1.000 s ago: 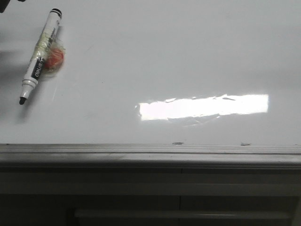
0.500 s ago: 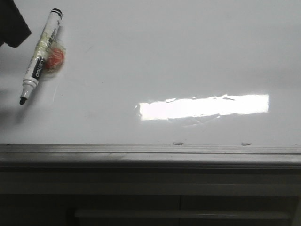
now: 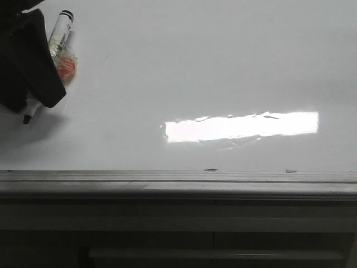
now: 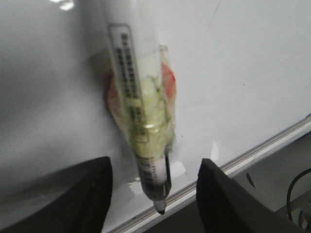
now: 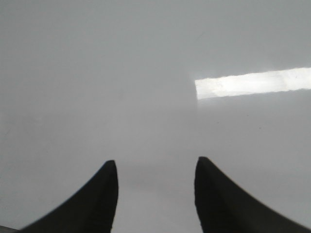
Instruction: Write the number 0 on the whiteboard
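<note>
The whiteboard (image 3: 223, 61) is glossy white with a grey metal rim and fills the front view. No number 0 shows on it. A black-and-white marker (image 3: 61, 29), wrapped in yellowish tape with a red-orange lump (image 3: 67, 66), lies on the board at the far left. My left gripper (image 3: 33, 70) hangs over the marker's middle and hides it there. In the left wrist view the marker (image 4: 138, 97) lies between the spread jaws of the left gripper (image 4: 154, 162), untouched. My right gripper (image 5: 156, 162) is open over bare board (image 5: 146, 73).
A bright rectangular glare (image 3: 242, 126) sits right of centre on the board. The board's near rim (image 3: 178, 181) runs across the front view, with a dark shelf and a pale bar (image 3: 217, 254) below it. The marker's tip (image 3: 26, 118) points toward the rim.
My left gripper has come in from the upper left corner and moved down over the marker, now covering its middle. The marker has not moved.
</note>
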Robot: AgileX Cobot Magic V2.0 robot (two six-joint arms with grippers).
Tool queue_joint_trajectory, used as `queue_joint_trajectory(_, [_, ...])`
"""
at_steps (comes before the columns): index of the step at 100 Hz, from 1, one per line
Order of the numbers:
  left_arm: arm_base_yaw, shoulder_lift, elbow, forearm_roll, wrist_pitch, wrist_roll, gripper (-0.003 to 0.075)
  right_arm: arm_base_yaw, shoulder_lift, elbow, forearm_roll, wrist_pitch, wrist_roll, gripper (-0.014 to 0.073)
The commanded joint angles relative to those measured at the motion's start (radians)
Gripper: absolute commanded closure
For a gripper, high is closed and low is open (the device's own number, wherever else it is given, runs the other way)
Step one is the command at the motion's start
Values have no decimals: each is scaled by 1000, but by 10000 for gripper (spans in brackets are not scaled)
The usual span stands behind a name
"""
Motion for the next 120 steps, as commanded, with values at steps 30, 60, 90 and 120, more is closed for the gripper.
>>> queue_joint_trajectory(30, [-7, -3, -23, 51, -65, 1, 637, -8, 22, -34, 6, -77, -10, 284])
queue_joint_trajectory(60, [-37, -35, -23, -83, -19, 266, 740, -2, 22, -41, 223, 61, -321, 284])
queue_joint_trajectory(90, [-288, -206, -23, -127, -3, 617, 740, 93, 122, -99, 683, 203, -851, 284])
queue_joint_trajectory(120, [-418, -308, -23, -71, 9, 709, 740, 389, 409, -335, 533, 262, -887, 218])
